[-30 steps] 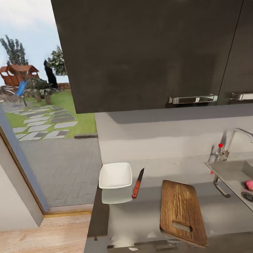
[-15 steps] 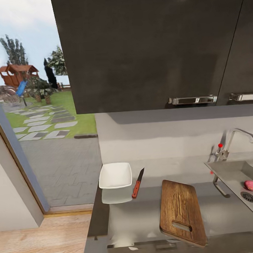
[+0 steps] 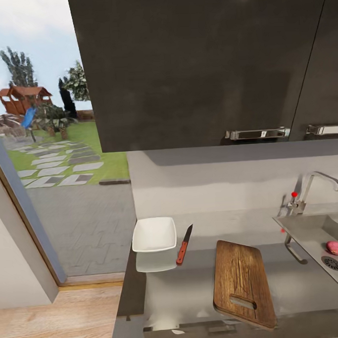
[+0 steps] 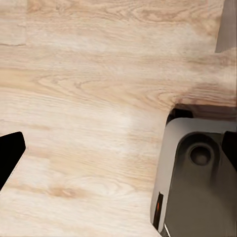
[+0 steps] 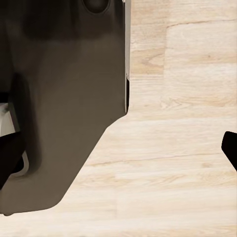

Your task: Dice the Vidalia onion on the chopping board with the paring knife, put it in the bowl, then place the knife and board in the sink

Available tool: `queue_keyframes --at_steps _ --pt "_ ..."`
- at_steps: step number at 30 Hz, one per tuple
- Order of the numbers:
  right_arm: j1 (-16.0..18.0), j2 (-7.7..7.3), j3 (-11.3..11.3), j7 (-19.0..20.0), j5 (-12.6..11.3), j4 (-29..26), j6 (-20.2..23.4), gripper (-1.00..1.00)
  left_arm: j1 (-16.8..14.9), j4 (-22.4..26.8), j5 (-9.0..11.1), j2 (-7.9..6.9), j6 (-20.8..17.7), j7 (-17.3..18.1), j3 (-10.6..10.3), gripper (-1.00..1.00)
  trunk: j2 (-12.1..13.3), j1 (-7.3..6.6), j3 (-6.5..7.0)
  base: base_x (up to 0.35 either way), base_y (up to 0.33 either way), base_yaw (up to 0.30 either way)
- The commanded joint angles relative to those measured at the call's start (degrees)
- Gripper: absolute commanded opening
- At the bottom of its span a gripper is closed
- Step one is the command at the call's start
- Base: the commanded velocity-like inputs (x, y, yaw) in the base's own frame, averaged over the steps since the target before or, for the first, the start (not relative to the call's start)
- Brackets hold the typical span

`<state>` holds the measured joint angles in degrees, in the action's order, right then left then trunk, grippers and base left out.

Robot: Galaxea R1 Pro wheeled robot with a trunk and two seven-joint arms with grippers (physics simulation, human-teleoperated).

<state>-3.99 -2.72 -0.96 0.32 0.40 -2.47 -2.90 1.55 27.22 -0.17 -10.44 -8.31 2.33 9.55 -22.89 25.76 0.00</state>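
Onion (image 3: pixel 335 247): small, pink, lying in the sink (image 3: pixel 311 231), right edge of the frame.
Board (image 3: pixel 243 282): brown, lower middle.
Wrist views: wood floor (image 4: pixel 84 98); can't tell if jaws are released or clenched.

No text, label or number can be read anywhere, as far as these blurry renders show.

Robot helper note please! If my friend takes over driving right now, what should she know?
Claws: both wrist cameras look down at the wooden floor. Dark fingertips sit far apart at the picture edges, so the left claw and right claw look open and empty.
Things: the onion lies in the sink by the drain. The board lies on the countertop, empty. The knife lies between the board and the bowl. The bowl is empty.
Done: nothing yet.
Left: fetch the onion, dice it on the board, fill the bowl, then put knife and board in the sink.
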Motion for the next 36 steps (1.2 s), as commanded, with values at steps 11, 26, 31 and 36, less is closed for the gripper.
queue_keyframes --at_steps 11,26,31,36 --pt "-0.05 0.00 -0.05 0.03 0.04 -0.08 -0.09 1.00 0.07 10.12 0.00 -3.81 -7.32 5.39 8.07 1.00 -0.03 0.02 0.00 0.000 0.000 0.000" --pt "-0.05 0.00 -0.10 0.03 0.08 -1.83 -0.75 1.00 -0.31 53.19 0.00 -6.58 -36.04 7.75 17.34 1.00 -0.03 0.02 0.00 0.000 0.000 0.000" --pt "-0.05 0.00 -0.19 0.03 0.05 -2.42 -3.51 1.00 -6.85 58.23 -0.05 -7.03 -46.72 9.38 17.01 1.00 -0.03 0.02 0.00 0.000 0.000 0.000" --pt "-0.05 0.00 -0.27 0.03 0.04 -2.53 -4.72 1.00 -21.51 54.28 -0.09 -6.18 -49.56 10.81 9.41 1.00 -0.03 0.02 0.00 0.000 0.000 0.000"
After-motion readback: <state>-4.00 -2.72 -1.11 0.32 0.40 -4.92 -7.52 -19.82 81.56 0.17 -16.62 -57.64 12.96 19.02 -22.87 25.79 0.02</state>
